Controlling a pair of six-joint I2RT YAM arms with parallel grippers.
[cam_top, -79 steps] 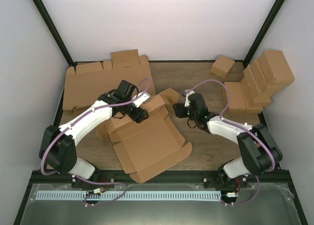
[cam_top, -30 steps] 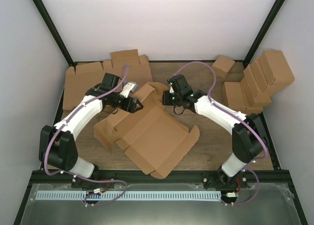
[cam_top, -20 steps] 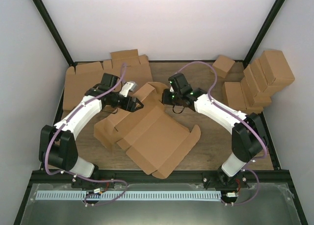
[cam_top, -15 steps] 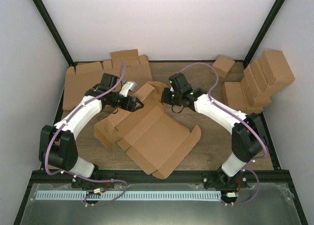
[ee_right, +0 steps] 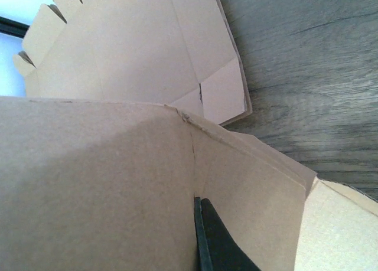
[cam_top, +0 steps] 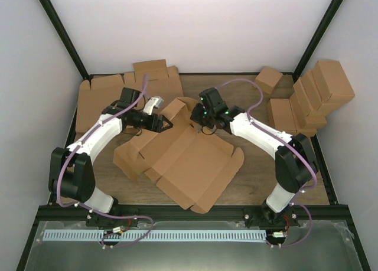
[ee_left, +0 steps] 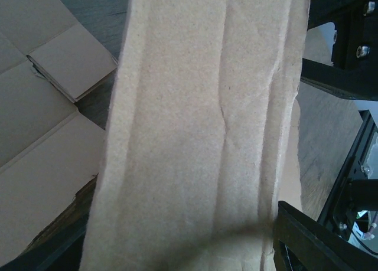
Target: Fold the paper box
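At mid-table, my left gripper [cam_top: 166, 125] gapes wide at the far flap of the paper box [cam_top: 189, 165], my right gripper [cam_top: 196, 120] closed alongside.

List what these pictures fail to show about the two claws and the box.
- Left wrist view: the box flap fills the middle of the frame, hiding where the left claw touches it.
- Right wrist view: the box covers all but one finger; whether the right claw pinches it is unclear.
- Top view: the right claw's tips are hidden.
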